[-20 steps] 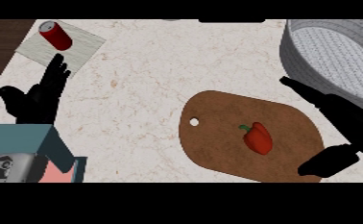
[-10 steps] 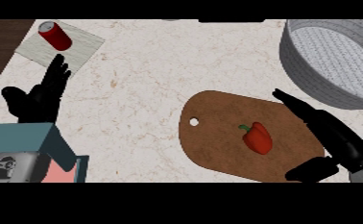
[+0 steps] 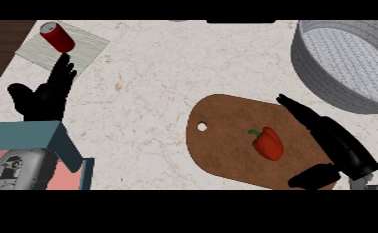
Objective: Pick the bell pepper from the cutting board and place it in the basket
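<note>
The pepper (image 3: 268, 143) lies on the cutting board (image 3: 221, 142), apart from the basket (image 3: 341, 64). The right hand (image 3: 332, 144) hovers just beside it, fingers straight, holding nothing. The left hand (image 3: 46, 94) rests open near the left edge.

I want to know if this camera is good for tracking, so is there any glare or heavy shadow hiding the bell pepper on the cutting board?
Head view: light is even and flat, with no glare on the bell pepper or the cutting board; no cast shadow covers the pepper; the right hand lies beside it, hiding only the board's right edge; the basket is cropped at the view's right.
</note>
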